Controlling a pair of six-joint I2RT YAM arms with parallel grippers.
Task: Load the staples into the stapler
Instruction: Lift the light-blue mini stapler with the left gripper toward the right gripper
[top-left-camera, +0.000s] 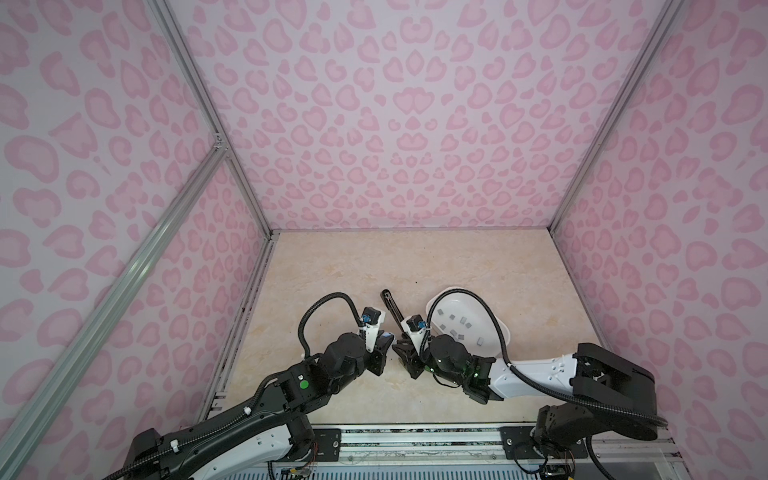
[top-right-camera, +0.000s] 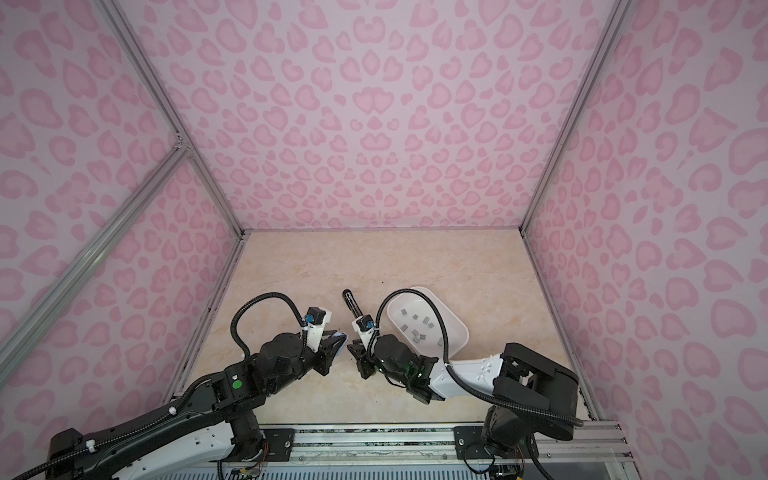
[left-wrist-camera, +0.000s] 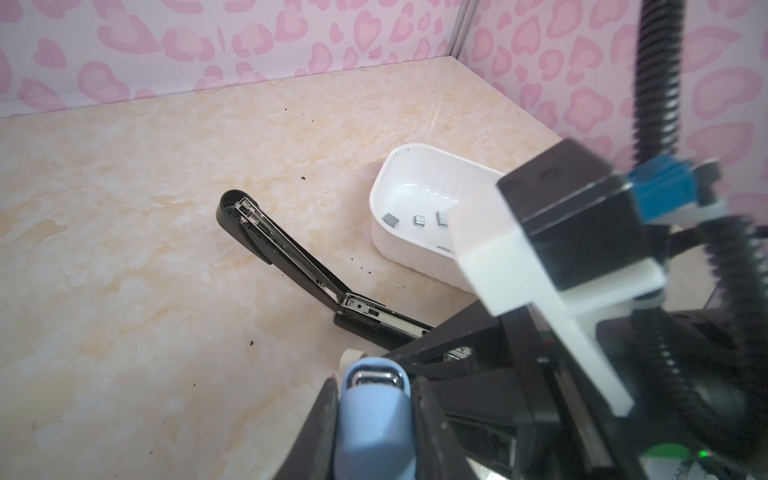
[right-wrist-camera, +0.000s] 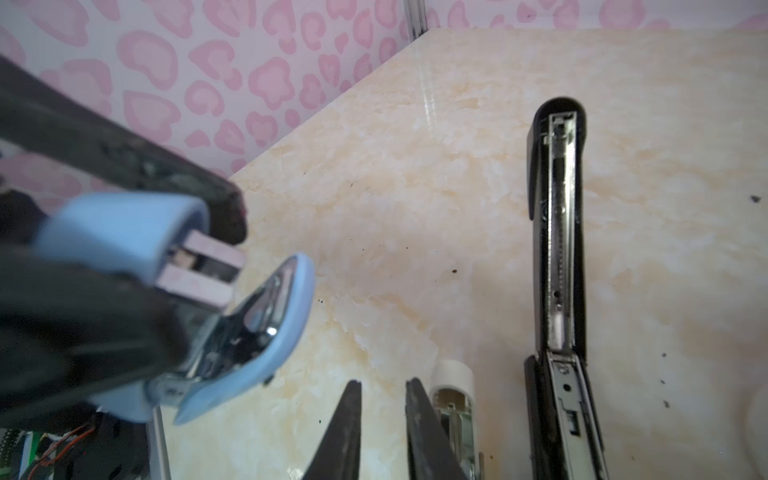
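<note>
Left fingers (left-wrist-camera: 320, 436) are clamping the blue stapler (left-wrist-camera: 374, 424), right fingers (right-wrist-camera: 345, 436) are hanging slightly parted, empty, staples (left-wrist-camera: 419, 220) are sitting in the white tray (left-wrist-camera: 409, 178), open black stapler (left-wrist-camera: 286, 253) is lying on the desk (left-wrist-camera: 166, 208) beside it.

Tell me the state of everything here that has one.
black stapler: swung fully open, lying flat.
blue stapler: gripped, partly open.
left gripper: shut on the blue stapler.
right gripper: slightly open, empty.
staples: loose in the white tray.
</note>
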